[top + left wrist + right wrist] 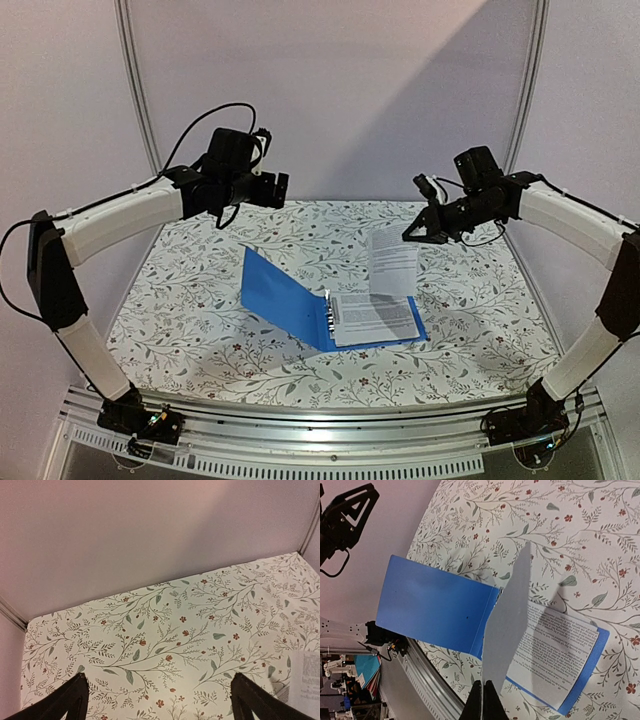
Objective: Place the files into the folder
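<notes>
The step in hand looks like delivery. The right hand point(412, 236) is clamped on the top edge of a white sheet point(393, 262), which hangs free in the air over the far right corner of the folder point(285, 295). The folder lies open mid-surface point(480, 310), with its left cover tilted up and its right half flat. On that flat half rests a second sheet point(373, 318), printed side up. Whether the rings point(329, 312) pass through it I cannot tell.

The left hand point(159, 690) is raised over the far left, fingers spread wide and empty, well apart from the folder.

Next, the hanging sheet likely needs bringing nearer and lower, then laying flat on the second sheet — inner edge toward the rings, clear of the raised cover.
</notes>
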Robot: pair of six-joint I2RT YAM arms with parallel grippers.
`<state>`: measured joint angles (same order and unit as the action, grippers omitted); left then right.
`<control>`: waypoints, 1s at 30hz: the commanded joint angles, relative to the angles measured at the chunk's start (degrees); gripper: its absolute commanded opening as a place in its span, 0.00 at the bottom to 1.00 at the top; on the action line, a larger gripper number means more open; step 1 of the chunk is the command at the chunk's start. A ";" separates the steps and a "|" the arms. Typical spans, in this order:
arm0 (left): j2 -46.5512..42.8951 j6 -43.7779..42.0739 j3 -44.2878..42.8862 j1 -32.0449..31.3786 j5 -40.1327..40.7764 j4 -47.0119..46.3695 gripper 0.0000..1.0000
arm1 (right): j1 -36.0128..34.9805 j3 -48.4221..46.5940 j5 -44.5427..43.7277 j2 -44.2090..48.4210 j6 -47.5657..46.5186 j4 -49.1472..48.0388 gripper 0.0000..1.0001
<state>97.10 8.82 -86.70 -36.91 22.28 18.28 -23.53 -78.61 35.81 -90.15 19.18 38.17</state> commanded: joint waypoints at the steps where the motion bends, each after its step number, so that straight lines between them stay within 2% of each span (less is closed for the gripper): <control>1: -1.91 -0.38 0.82 -0.12 2.06 -2.90 0.99 | -0.14 -1.45 5.38 -1.65 -2.09 7.53 0.00; 9: -1.94 -0.38 1.17 0.08 2.33 -2.97 1.00 | -0.18 1.45 -0.70 -12.00 -4.42 11.83 0.00; 16: -1.33 -0.33 1.35 0.16 2.07 -2.95 1.00 | -0.17 -3.53 -8.02 -20.87 -5.88 12.95 0.00; 30: -0.27 -0.03 1.52 0.17 1.83 -2.83 0.99 | -0.40 -9.88 -11.10 -26.69 -9.79 14.82 0.00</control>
<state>97.01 8.64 -86.24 -36.95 24.03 16.14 -23.73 -85.01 26.65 -114.24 12.14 50.83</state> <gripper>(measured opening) 0.995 0.005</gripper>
